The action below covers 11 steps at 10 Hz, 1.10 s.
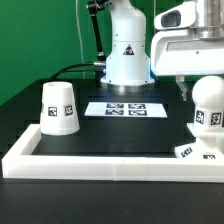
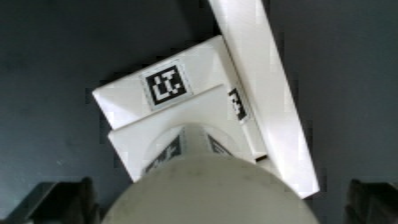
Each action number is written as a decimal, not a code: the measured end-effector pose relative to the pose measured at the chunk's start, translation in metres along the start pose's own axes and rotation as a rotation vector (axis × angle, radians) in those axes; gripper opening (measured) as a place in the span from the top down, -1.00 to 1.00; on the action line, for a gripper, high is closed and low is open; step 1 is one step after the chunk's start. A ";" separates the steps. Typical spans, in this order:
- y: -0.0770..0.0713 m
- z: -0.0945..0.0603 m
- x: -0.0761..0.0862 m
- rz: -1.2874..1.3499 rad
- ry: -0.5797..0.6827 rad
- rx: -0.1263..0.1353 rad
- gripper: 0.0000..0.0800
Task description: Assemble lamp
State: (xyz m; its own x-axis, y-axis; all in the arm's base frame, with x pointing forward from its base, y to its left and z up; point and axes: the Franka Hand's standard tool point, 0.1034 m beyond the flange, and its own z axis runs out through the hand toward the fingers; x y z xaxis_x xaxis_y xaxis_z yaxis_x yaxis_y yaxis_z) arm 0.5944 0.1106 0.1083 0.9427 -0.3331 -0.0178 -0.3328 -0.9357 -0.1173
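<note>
The claw [image 2: 217, 204] hangs over the bulb [image 2: 205, 186] with its two dark fingers [image 2: 64, 200] apart, one on each side of the rounded white top. In the wrist view a strip of dark table shows between each finger and the bulb, so the claw is open and does not grip anything. In the exterior view only one finger can be seen, just beside the top of the bulb on the exterior view's left; the other one I cannot find there. The bulb stands upright on the flat square base [image 1: 196, 152], and both parts carry black-and-white square tags. If the bulb is already fastened into the base or only set on it, I cannot tell. The base lies at the exterior view's right, and in the wrist view one edge of it runs along the long white rail [image 1: 100, 165], seemingly touching it. This rail borders the front of the black table [image 1: 30, 90] and turns back at the exterior view's left. Near that corner, well apart from the bulb and base, stands the shade [image 1: 58, 107], with its narrow end up and a tag on its side. Between them, farther back, the marker board [image 1: 125, 108] lies flat before the white foot of the arm [image 1: 128, 55].
</note>
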 end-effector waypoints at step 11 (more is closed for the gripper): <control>0.005 -0.001 0.012 -0.942 0.046 -0.079 -0.75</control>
State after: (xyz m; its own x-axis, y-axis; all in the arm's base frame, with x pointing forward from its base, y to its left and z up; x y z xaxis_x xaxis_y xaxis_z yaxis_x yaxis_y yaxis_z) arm 0.6043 0.1020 0.1088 0.8230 0.5610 0.0892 0.5629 -0.8265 0.0043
